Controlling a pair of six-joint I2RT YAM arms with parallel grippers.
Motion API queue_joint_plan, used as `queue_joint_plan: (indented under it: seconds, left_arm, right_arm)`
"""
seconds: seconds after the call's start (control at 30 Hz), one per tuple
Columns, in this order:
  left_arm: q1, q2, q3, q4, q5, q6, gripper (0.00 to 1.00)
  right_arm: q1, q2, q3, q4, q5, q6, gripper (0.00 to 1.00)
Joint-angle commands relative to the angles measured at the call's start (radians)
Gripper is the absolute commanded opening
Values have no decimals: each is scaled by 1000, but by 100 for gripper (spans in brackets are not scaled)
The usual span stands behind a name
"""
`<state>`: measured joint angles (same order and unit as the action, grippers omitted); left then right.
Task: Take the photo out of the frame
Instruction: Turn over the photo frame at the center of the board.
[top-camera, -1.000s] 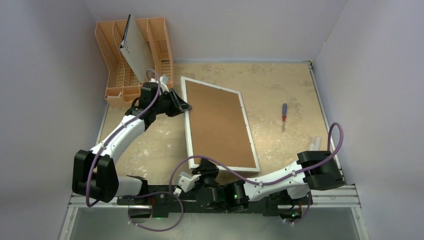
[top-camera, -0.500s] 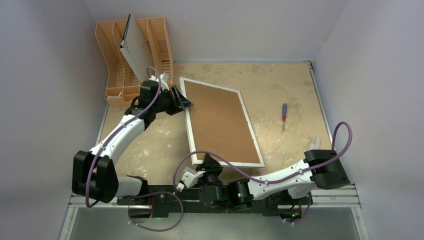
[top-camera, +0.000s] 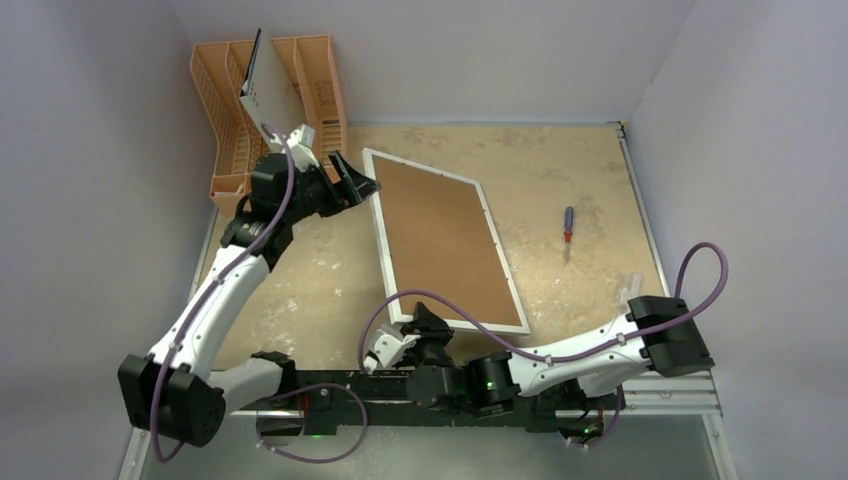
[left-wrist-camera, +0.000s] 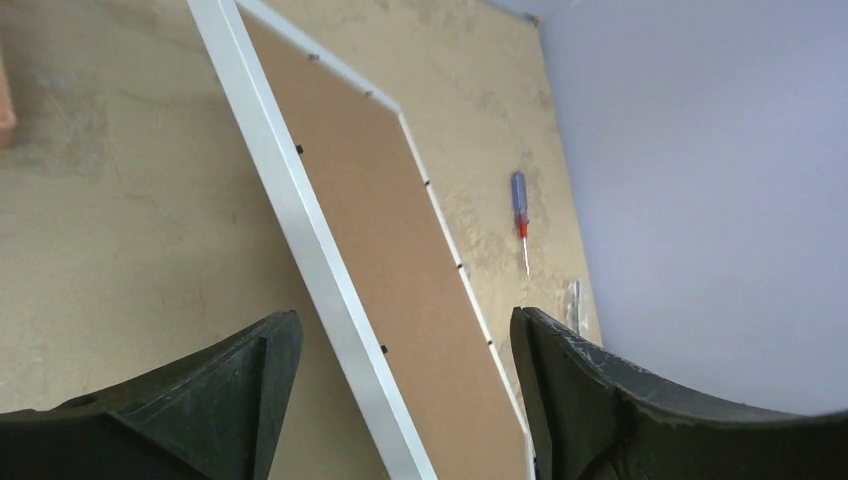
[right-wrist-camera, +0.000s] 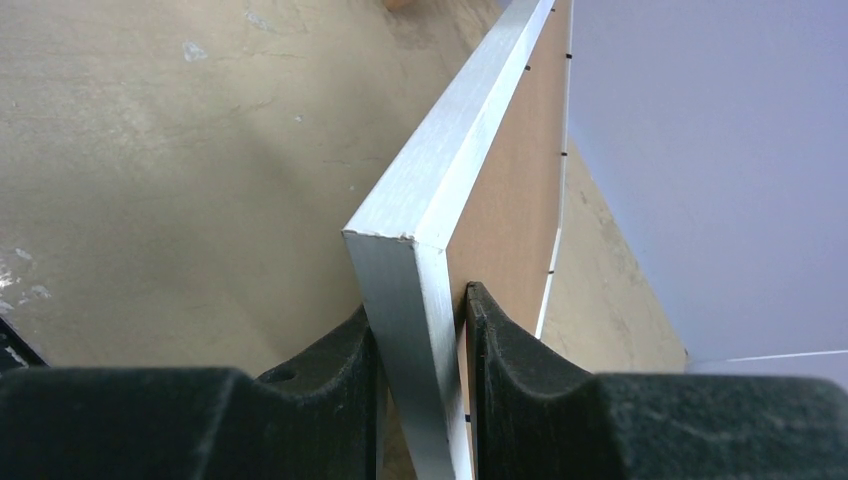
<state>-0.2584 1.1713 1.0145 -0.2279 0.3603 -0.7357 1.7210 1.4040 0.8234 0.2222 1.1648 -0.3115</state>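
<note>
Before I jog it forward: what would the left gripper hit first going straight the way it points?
Likely the frame: its white side rail lies right in line with the open left gripper. Nothing else shows before it, though depth is unclear.

One frame (top-camera: 445, 240), one screwdriver (top-camera: 568, 224), one orange rack (top-camera: 222, 130), one grey-white board with holes (top-camera: 270, 105)

Plain pale grey-lilac walls (top-camera: 450, 50) close in the far, left and right sides. The table (top-camera: 560, 160) has a mottled sandy-beige top with paler worn patches. A metal rail (top-camera: 690, 398) runs along its near edge. The light is soft and even.
</note>
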Motion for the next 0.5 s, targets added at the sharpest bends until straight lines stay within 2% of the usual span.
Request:
queue_joint_plan:
  seconds: [0.0,0.2,0.37,0.47]
  left_arm:
    - [-4,-117,88,-95,-156,35,82]
    - [-3,-216,55,-203,-349,31,84]
    - [-2,-354,-50,-219,-503,-38,84]
    - [-2,-430,-140,-195,-529,-81,85]
  right_arm:
    - [-6,-76,24,66,-4,161,0]
    - [-6,-114,51,32,-15,224,0]
    - [-6,-177,90,30,-40,280,0]
    - [-6,-217,94,42,-74,304,0]
